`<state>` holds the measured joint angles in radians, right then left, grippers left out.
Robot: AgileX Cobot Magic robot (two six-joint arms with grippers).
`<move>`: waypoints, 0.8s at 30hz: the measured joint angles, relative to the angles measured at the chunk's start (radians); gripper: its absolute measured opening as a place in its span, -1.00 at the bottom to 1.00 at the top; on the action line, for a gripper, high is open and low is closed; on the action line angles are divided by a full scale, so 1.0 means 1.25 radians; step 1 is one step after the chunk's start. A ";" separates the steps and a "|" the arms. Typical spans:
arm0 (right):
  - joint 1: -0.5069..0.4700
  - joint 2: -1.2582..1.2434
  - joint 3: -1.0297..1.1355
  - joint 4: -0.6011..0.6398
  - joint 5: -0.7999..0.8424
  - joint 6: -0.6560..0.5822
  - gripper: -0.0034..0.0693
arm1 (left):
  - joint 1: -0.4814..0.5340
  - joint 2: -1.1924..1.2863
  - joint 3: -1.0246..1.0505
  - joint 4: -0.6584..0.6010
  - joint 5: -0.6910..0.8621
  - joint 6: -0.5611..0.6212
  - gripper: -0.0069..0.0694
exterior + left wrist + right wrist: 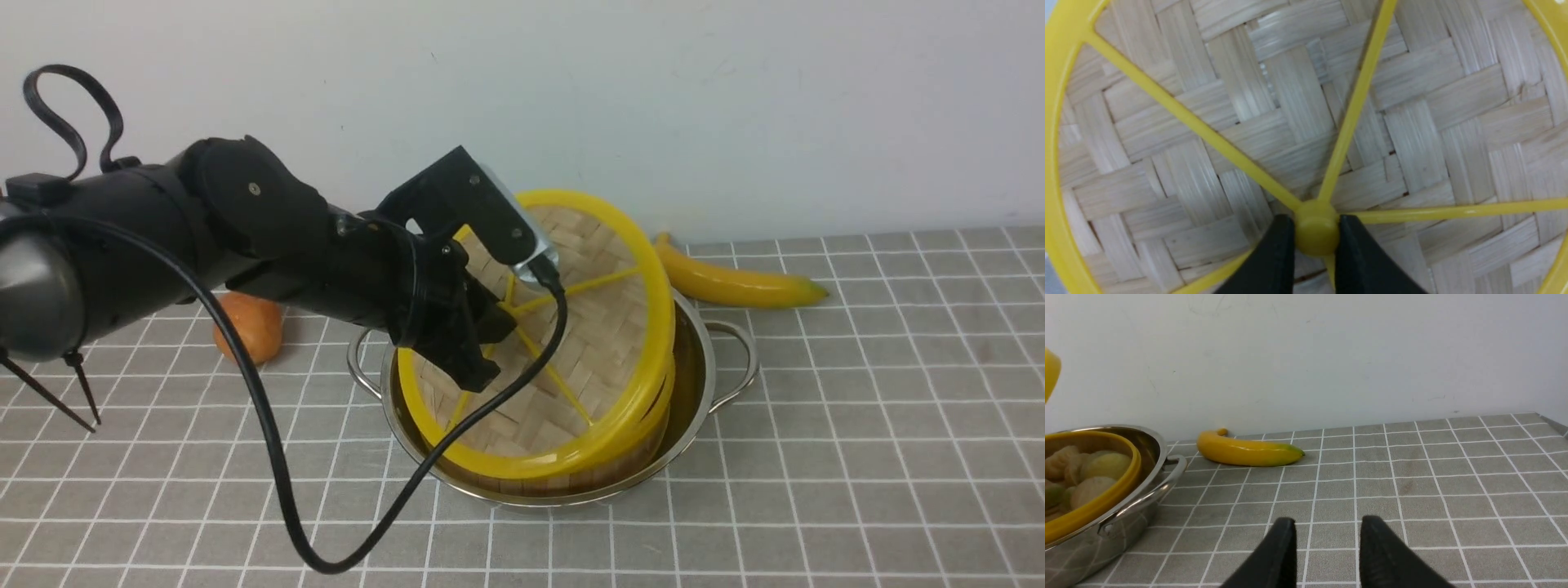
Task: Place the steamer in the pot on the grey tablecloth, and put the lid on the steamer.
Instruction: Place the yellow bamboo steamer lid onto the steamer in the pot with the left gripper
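The lid [608, 327], a woven bamboo disc with yellow rim and spokes, hangs tilted over the pot [706, 359]. Its far edge is raised and its near edge sits low by the steamer's front. My left gripper [494, 327] is shut on the lid's yellow centre knob [1316, 228], one black finger [1274, 261] on each side. The steamer [649, 445] sits inside the steel pot on the grey tablecloth [816, 457], mostly hidden under the lid. The right wrist view shows the steamer [1128, 469] holding pale dumplings inside the pot [1139, 498]. My right gripper [1327, 531] is open above the tablecloth [1433, 490], holding nothing.
A yellow banana [735, 282] lies behind the pot near the white wall, and shows in the right wrist view as the banana [1245, 451]. An orange-brown round object [249, 322] sits left of the pot behind my left arm. A black cable [277, 490] loops down in front.
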<state>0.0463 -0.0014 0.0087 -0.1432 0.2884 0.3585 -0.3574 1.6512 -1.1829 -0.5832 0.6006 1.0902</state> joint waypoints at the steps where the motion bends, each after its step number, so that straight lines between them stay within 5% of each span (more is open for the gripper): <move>1: 0.000 0.000 0.000 0.000 0.000 0.000 -0.25 | 0.000 0.000 0.000 0.001 -0.001 -0.006 -0.50; 24: 0.000 0.000 0.000 0.000 0.000 0.000 -0.24 | -0.001 -0.012 -0.060 0.103 0.071 -0.140 -0.50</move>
<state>0.0463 -0.0014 0.0087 -0.1432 0.2884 0.3585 -0.3582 1.6366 -1.2581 -0.4540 0.6896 0.9154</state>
